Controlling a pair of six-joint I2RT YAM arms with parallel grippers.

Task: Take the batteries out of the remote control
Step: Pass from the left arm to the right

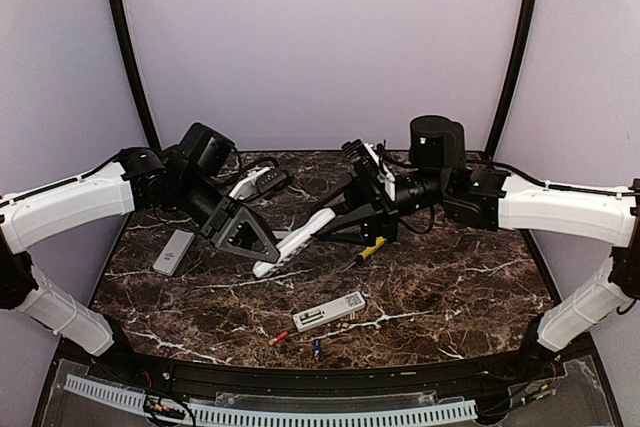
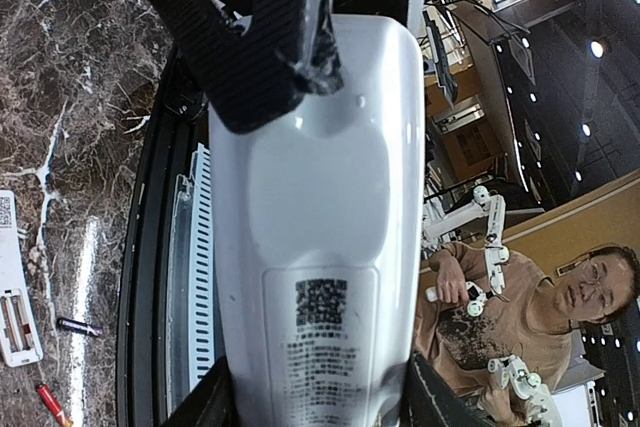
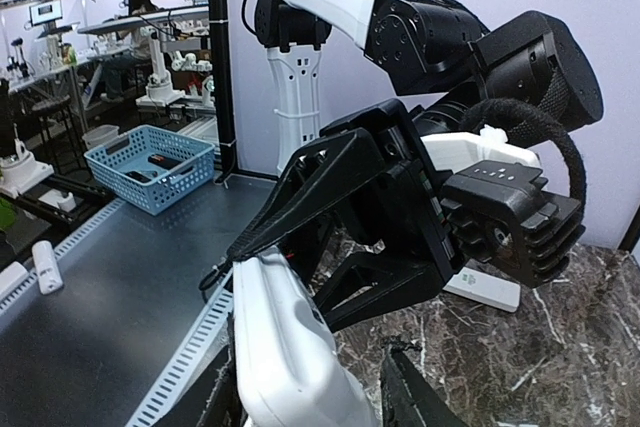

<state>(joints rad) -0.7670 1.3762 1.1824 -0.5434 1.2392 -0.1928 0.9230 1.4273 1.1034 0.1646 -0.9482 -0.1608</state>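
Batteries: orange-red cell (image 1: pixel 278 338) and dark blue cell (image 1: pixel 317 349) lay loose on marble table (image 1: pixel 450 287) at near edge, slightly apart, just near of open-backed remote (image 1: pixel 328 312). White remote (image 1: pixel 292 242) hung off table at centre, back face with QR label toward left wrist camera. Left gripper (image 1: pixel 270 247) pinched its near-left end; right gripper (image 1: pixel 328 221) pinched its far-right end. Yellow-handled screwdriver (image 1: pixel 372 247) lay just right of it. Grey remote (image 1: pixel 173 252) lay far left.

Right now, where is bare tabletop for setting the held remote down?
Bare marble lies right of the screwdriver and open remote; another patch sits nearer than the grey remote. Crowded: around the held remote, and by the orange battery and blue battery in front.
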